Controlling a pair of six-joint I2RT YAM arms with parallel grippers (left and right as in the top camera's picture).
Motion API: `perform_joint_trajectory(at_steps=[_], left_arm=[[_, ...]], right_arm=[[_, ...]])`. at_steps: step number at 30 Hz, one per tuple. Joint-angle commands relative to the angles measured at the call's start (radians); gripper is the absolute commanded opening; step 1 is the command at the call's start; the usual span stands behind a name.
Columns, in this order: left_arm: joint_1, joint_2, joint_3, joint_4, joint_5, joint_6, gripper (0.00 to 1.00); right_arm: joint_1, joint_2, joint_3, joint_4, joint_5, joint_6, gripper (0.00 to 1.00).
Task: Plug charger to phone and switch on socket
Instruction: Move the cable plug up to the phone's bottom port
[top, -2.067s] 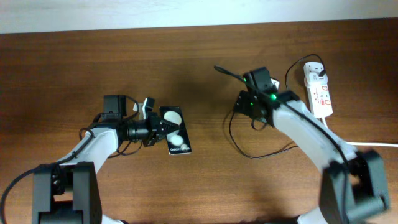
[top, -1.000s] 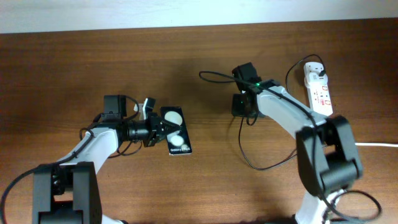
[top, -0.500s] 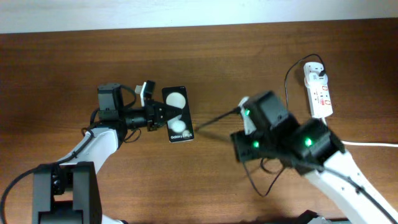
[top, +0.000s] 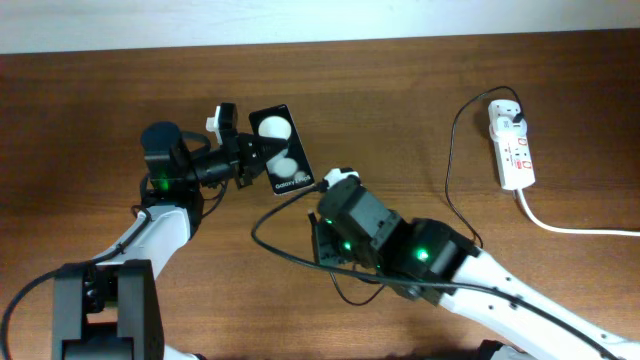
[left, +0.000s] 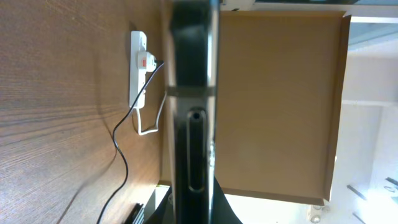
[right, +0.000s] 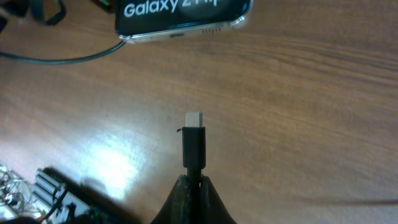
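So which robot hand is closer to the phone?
Left. The left gripper is clamped right on the phone. The right gripper holds the cable by its plug end, a little short of the phone's bottom edge, not touching it.

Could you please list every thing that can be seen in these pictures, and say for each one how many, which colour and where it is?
phone: 1, black with two white round spots, over the table's left half, held in the left gripper.
charger: 1, thin black cable, leading from the power strip across the table to the right gripper, its plug tip pointing toward the phone's end.
power strip: 1, white with red marks, on the table's right side.
cord: 1, thick, white, from the power strip off the right edge.
table: 1, brown wood, under everything.
left gripper: 1, black, shut on the phone.
right gripper: 1, black, shut on the charger behind its tip.
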Motion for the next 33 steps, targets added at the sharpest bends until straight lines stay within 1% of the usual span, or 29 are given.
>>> perform_joint_trajectory(at_steps=[1,5,11,27,29,33], left_arm=[[0.003,0.000,0.014,0.010,0.007,-0.019,0.00],[0.003,0.000,0.014,0.010,0.019,0.015,0.00],[0.003,0.000,0.014,0.010,0.056,0.015,0.00],[0.003,0.000,0.014,0.010,0.067,0.013,0.00],[0.003,0.000,0.014,0.010,0.067,-0.017,0.00],[0.003,0.000,0.014,0.010,0.084,-0.017,0.00]], right_arm=[[0.005,0.038,-0.007,0.034,0.016,0.008,0.04],[0.003,0.045,-0.007,0.090,0.026,-0.018,0.04],[0.003,0.045,-0.007,0.119,0.043,-0.077,0.04],[0.004,0.045,-0.007,0.144,0.026,-0.075,0.04],[0.004,0.045,-0.007,0.143,0.011,-0.074,0.04],[0.003,0.048,-0.007,0.145,0.011,-0.074,0.04]])
